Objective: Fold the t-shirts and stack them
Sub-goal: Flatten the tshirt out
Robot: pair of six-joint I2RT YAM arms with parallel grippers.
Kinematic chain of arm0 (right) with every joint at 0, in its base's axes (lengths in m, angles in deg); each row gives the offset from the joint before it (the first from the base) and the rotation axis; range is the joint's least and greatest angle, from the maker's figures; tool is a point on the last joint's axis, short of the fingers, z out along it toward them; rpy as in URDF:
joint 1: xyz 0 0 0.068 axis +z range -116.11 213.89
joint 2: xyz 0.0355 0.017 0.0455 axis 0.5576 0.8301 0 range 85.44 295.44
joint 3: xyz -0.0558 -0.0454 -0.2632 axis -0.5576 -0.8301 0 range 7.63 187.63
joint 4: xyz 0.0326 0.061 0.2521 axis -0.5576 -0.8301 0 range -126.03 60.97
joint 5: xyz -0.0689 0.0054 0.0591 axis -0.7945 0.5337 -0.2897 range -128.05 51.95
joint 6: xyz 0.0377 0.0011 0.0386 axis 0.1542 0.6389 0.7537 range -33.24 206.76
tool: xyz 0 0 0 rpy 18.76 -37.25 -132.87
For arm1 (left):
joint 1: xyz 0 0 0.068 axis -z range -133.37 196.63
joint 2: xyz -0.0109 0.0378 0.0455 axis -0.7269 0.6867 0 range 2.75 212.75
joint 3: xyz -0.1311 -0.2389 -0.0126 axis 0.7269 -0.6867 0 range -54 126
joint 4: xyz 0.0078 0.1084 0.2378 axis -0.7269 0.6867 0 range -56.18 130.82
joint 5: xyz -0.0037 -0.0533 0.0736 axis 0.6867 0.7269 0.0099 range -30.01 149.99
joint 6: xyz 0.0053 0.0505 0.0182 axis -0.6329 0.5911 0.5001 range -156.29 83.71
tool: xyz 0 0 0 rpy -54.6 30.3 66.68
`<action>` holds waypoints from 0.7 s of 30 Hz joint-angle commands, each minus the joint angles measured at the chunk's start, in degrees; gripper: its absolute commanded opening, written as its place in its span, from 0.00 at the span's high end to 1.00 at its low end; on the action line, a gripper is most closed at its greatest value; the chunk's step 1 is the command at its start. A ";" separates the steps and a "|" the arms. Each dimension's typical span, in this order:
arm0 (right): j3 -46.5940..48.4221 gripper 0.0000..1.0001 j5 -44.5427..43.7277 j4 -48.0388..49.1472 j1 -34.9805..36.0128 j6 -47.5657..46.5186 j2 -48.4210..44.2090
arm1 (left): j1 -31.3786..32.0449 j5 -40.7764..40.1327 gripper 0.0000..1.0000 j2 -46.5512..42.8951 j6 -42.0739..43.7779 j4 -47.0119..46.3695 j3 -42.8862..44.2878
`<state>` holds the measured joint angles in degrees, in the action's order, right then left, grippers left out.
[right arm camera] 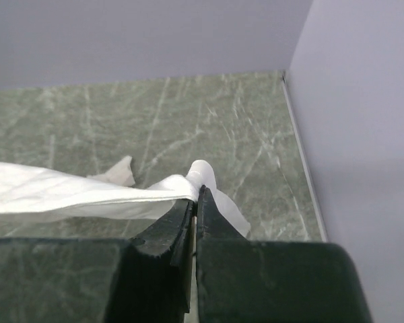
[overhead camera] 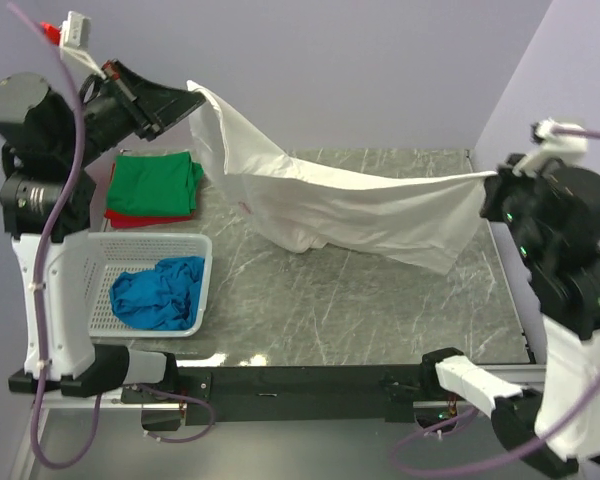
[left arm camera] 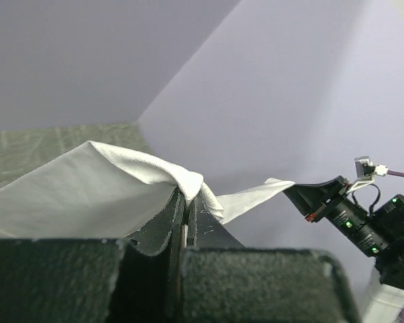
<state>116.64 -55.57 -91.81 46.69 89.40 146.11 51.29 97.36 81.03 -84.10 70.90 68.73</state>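
While my left gripper [overhead camera: 193, 100] hangs high at the far left, jaws pressed together on a bunched corner of the white t-shirt [overhead camera: 350, 205], the other shirts lie below it on the left side of the table [overhead camera: 380, 320]. Nearest on that side, the white lattice basket [overhead camera: 100, 300] holds the crumpled blue t-shirt [overhead camera: 160, 292]. Just beyond the basket, the green t-shirt [overhead camera: 155, 180] lies folded on top of the red t-shirt [overhead camera: 130, 217], whose edge shows along its near and left sides. From my left grip the white cloth runs rightward as a sagging span. Its middle hangs down above the marble-patterned top, roughly at the centre. A small red mark shows on the cloth, too small for me to read. On the right, my right gripper [overhead camera: 493, 180] is clamped on the opposite end of the same shirt, with a nub of fabric poking past its tips, above the table.
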 commanded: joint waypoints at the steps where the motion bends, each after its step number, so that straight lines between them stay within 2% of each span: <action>1: 0.85 1.00 3.81 7.15 -0.41 -2.10 -7.22 | -0.27 6.22 1.00 -7.16 -5.17 -11.40 -2.32; 3: 3.22 1.00 3.72 7.32 -0.40 -2.11 -8.62 | -0.27 6.58 0.99 -9.19 -8.78 -14.49 -4.95; 8: 8.49 1.00 2.32 8.46 -0.40 -4.39 -9.86 | -0.27 3.95 1.00 -13.85 -11.07 -11.42 -4.09; 12: 9.73 1.00 0.82 12.06 -0.40 -4.65 -9.69 | -0.27 2.37 0.99 -15.44 -13.44 -12.99 -4.26; 18: 5.17 1.00 -3.13 15.31 -0.40 -6.32 -6.18 | -0.27 -1.49 0.99 -14.22 -9.85 -13.17 -12.60; 20: -2.18 1.00 -5.06 19.95 -0.40 -7.46 -4.43 | -0.27 -2.73 0.99 -10.72 -7.22 -15.97 -17.93; 21: -2.22 1.00 -5.07 19.98 -0.40 -7.64 -3.89 | -0.18 -2.74 0.99 -10.69 -7.21 -15.99 -19.02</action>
<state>119.55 -57.58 -78.68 46.60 84.04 137.71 51.32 98.21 65.64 -94.14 57.94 55.20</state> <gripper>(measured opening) 0.019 0.026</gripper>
